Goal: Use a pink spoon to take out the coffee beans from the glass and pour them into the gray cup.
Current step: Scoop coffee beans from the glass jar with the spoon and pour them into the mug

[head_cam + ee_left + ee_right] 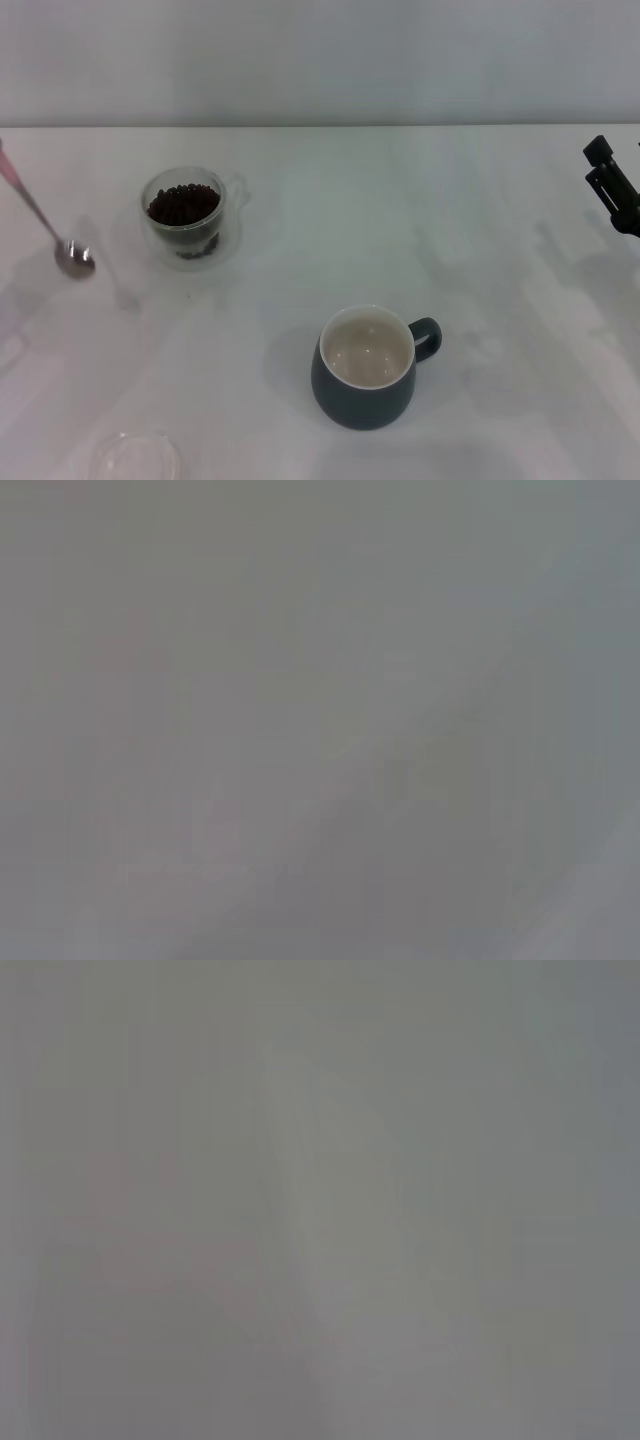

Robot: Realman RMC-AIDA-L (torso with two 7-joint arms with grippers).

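Coffee beans [184, 204] all sit in the glass [186, 228]; your gray cup [364, 368] looks empty, so every scoop remains. Pink spoon [45, 222] hangs left of the glass, its holder unseen. Right gripper [612, 186]: jaws I cannot tell. No writing visible

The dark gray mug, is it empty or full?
Empty: the rounded dark gray mug stands upright, showing only its bare cream inside, with no beans.
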